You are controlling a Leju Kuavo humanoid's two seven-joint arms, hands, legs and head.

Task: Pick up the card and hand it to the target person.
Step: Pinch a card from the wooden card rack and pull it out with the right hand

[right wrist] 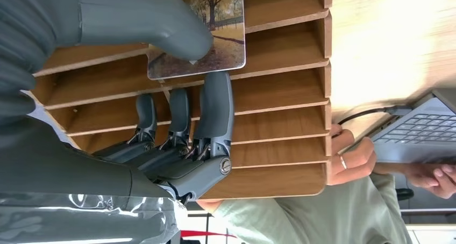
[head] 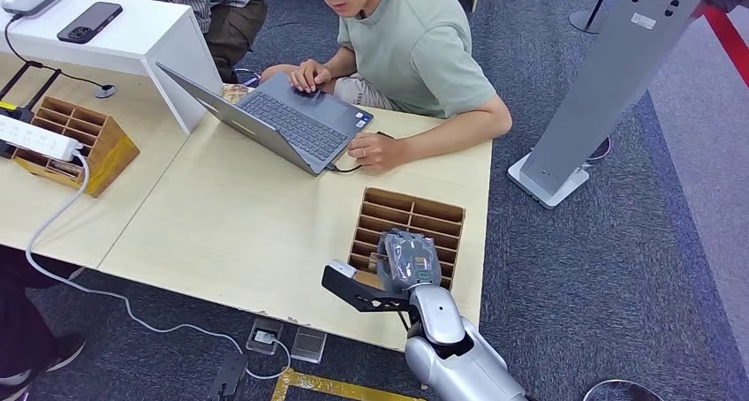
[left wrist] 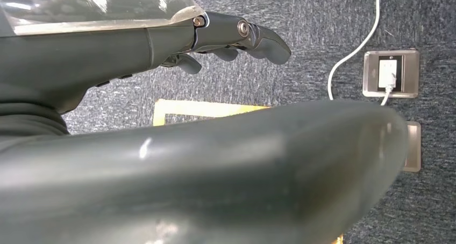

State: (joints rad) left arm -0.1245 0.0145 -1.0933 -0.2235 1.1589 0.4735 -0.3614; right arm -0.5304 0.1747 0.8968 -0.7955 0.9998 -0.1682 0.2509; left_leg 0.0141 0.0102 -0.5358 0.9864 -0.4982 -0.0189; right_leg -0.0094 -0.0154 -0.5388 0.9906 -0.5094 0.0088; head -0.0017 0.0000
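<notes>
Card (right wrist: 207,37) pinched between our right hand (right wrist: 177,126) fingers (right wrist: 215,107) and thumb at the wooden rack (right wrist: 279,83); next we lift it out toward the person (head: 415,48).

A pale wooden table (head: 230,233) carries an open laptop (head: 291,123), a slotted wooden rack (head: 415,224) near its front edge, another rack (head: 84,140) with a power strip (head: 35,138), and possibly a mouse (head: 105,91).

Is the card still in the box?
Partly in: the card stands in a slot of the box, pinched by the right hand.
</notes>
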